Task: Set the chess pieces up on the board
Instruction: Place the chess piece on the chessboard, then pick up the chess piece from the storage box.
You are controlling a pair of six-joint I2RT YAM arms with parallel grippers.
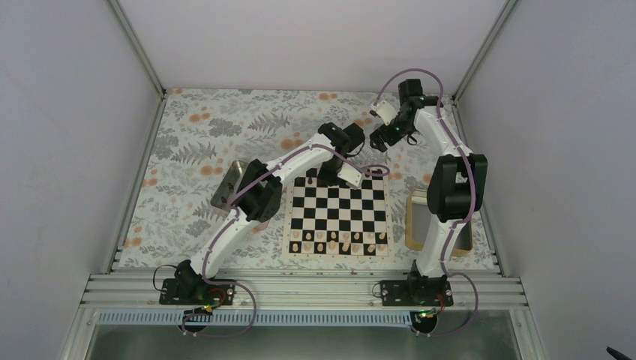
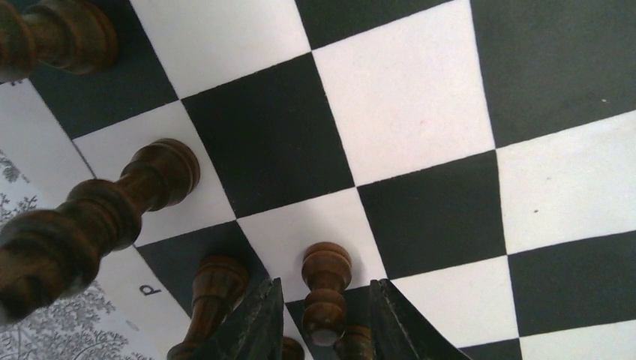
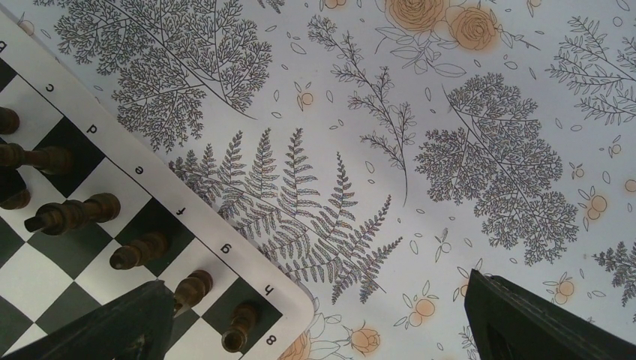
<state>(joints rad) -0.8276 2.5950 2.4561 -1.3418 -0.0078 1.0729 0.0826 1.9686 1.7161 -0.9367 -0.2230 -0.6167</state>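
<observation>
The left gripper [image 2: 326,285] hangs low over the far edge of the board [image 1: 339,206]. Its 2 fingers [image 2: 259,322] stand a little apart, with a thin gap on each side of the dark pawn [image 2: 326,271] between them, so they hold nothing. The right gripper [image 3: 315,283] is spread wide and empty over the floral cloth [image 3: 450,150], just off the board's far right corner.

2 containers flank the board. A shiny metal tray [image 1: 227,184] lies to the left, half under the left arm. A tan-rimmed tray [image 1: 413,219] lies to the right, mostly behind the right arm. What either holds cannot be told.

The board lies in the middle of the cloth between the 2 arms. Pale pieces [image 1: 337,241] fill its near rows. The dark chess pieces [image 3: 71,214] stand along its far edge. In the right wrist view a row of them lies down and to the left of the gripper, its left finger over squares further in from the corner. In the left wrist view the pawn stands upright on a white square, its head level with the fingertips. Another small piece [image 2: 216,296] is just beside the left finger and a taller one [image 2: 97,217] is further left.

The border reads c, d, e, f, g, h and 8 in the right wrist view. The left wrist view shows 1 letter, probably d.
</observation>
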